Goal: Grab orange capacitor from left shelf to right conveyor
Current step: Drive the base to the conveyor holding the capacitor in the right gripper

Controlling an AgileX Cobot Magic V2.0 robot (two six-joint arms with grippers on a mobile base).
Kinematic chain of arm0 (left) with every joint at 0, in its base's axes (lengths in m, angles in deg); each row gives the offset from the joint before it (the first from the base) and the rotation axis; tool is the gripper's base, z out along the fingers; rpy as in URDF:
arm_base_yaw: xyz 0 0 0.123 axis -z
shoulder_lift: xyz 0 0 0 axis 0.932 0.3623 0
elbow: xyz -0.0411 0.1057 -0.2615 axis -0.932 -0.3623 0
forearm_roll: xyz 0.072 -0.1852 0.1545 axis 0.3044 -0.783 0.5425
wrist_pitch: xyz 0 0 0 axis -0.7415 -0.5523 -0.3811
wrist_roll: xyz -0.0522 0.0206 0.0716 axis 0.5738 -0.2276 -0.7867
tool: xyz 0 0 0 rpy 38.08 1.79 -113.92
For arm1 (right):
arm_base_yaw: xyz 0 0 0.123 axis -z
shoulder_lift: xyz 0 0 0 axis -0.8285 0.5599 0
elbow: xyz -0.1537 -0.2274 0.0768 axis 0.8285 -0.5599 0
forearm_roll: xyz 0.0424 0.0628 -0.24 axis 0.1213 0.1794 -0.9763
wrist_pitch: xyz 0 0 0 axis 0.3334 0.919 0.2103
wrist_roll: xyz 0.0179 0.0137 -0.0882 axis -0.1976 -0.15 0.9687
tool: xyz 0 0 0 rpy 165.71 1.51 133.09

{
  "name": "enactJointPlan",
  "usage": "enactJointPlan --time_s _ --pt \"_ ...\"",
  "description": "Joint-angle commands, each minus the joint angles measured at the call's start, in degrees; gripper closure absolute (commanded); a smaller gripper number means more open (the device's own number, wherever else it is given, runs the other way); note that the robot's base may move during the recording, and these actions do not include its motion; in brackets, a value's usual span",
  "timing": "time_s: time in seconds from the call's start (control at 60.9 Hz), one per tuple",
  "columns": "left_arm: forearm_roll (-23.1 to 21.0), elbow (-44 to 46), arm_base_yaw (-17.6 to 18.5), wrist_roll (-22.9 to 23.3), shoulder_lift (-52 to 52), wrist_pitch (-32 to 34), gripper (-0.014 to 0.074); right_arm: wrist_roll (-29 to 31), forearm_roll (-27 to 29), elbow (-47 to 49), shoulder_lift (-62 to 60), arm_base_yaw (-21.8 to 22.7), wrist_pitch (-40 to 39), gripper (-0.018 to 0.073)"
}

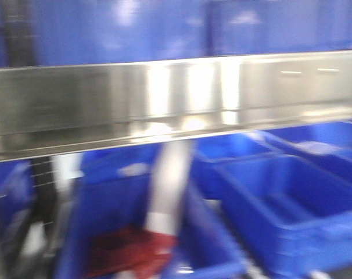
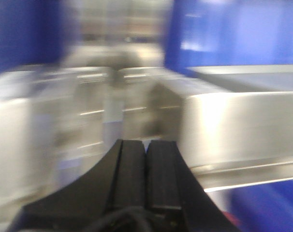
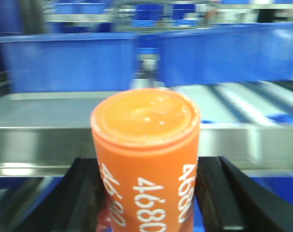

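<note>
Blue plastic bins (image 1: 292, 215) fill the background of your front view, all smeared by motion blur. A shiny steel shelf (image 1: 106, 104) runs as a broad band across the middle of the frame, from the left edge to the right. More blue bins sit above that band. Below it, at lower left, one bin holds a red object (image 1: 126, 253) that you cannot make out through the blur.

Your left wrist view shows the left tool (image 2: 146, 169) at bottom centre, its two black fingers pressed flat together. Beyond it, the shelf's bright front lip crosses the right half of the frame, with blue above and below. The left half is too blurred to read.

Your right wrist view is the sharp one. The orange capacitor (image 3: 145, 121) stands upright at lower centre, flat top toward the camera, with white "4680" print running down its side. The right tool (image 3: 147, 198) pinches it, one black finger (image 3: 86, 193) against its left side and the other against its right. Behind the capacitor a steel lip spans the frame, and blue bins stand beyond that lip at upper left and upper right.
</note>
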Motion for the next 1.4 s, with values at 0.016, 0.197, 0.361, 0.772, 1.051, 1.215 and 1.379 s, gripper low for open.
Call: enactJointPlan --time_s 0.016,0.197,0.361,0.772,1.051,1.215,1.379 --pt "-0.2 0.26 -0.08 0.09 -0.73 5.14 0.0723 0.47 -0.48 1.64 0.77 0.33 -5.05 0.0512" --pt "-0.2 0.26 -0.08 0.09 -0.73 5.14 0.0723 0.47 -0.48 1.64 0.77 0.33 -5.05 0.0512" --pt "-0.2 0.26 -0.08 0.09 -0.73 5.14 0.0723 0.47 -0.48 1.64 0.77 0.33 -5.05 0.0512" --pt "-0.2 0.26 -0.08 0.09 -0.73 5.14 0.0723 0.47 -0.48 1.64 0.77 0.33 -5.05 0.0512" --pt "-0.2 0.26 -0.08 0.09 -0.73 5.14 0.0723 0.47 -0.48 1.64 0.77 0.33 -5.05 0.0512" --pt "-0.2 0.26 -0.08 0.09 -0.73 5.14 0.0723 0.47 -0.48 1.64 0.77 0.33 -5.05 0.0512" --pt "-0.2 0.26 -0.08 0.09 -0.73 5.14 0.0723 0.47 -0.48 1.64 0.77 0.33 -5.05 0.0512"
